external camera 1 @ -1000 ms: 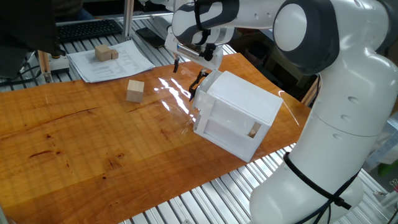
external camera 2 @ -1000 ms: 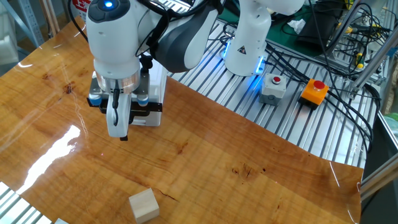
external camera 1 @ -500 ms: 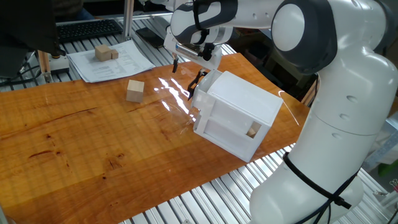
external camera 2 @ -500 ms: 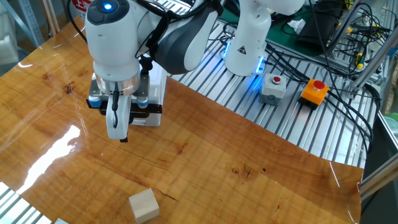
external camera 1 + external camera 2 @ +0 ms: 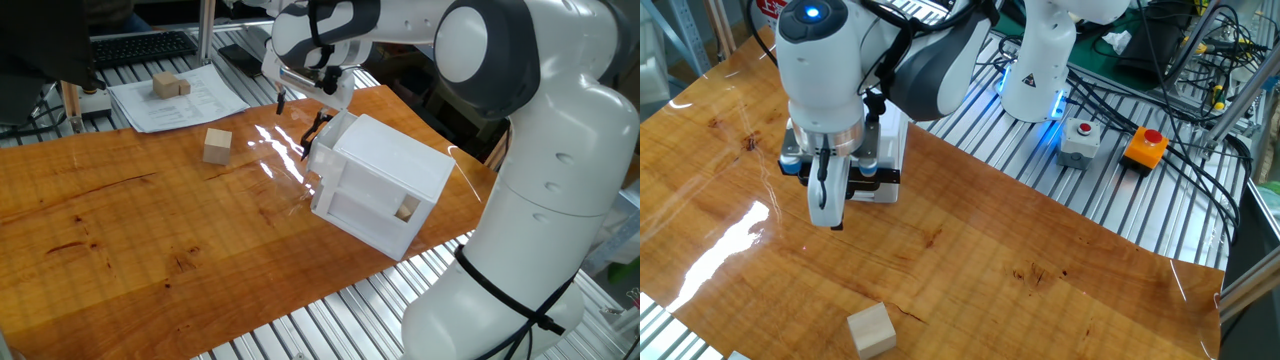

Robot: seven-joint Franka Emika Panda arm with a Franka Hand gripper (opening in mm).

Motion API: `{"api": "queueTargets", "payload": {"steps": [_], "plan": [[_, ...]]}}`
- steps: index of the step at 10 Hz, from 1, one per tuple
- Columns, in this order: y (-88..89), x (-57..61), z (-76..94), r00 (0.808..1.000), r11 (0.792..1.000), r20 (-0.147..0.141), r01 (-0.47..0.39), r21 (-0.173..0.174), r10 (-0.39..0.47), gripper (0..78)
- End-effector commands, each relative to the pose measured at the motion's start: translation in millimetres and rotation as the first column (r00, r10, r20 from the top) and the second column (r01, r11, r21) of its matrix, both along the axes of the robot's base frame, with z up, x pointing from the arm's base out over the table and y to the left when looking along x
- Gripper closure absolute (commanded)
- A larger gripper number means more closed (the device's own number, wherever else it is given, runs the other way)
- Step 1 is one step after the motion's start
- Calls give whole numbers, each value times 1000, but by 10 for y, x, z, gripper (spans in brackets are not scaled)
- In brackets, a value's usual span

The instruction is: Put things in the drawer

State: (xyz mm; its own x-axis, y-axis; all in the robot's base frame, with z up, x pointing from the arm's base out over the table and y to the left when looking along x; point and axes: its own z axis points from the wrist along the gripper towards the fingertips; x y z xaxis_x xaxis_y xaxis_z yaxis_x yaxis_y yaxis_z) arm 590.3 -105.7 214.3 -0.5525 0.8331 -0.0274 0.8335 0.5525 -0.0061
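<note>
Hovering at the front of the white boxy plastic cabinet (image 5: 385,180), the two-finger gripper (image 5: 303,109) holds nothing, fingers spread. One pale beige wooden cube (image 5: 217,146) lies near the worktop's far edge; another (image 5: 406,209) sits inside the cabinet.

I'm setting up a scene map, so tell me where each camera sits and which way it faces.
One fixed view: raised, at the table's long edge, facing the white plastic cabinet, whose compartment holds a cube; the robot's bulky base and arm show.
The other fixed view: raised on the opposite side, facing the gripper head-on, with the robot base behind.
Shared: the cabinet, the gripper and the loose pale beige wooden cube.
</note>
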Motion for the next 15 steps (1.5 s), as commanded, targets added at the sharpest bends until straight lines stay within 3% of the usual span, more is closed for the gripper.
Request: {"api": "queueTargets", "payload": {"steps": [1,15], "plan": [[-3,7,14,1000,1000,4,-20,-1,20,1],[-3,7,14,1000,1000,-7,-22,-8,22,1]]}}
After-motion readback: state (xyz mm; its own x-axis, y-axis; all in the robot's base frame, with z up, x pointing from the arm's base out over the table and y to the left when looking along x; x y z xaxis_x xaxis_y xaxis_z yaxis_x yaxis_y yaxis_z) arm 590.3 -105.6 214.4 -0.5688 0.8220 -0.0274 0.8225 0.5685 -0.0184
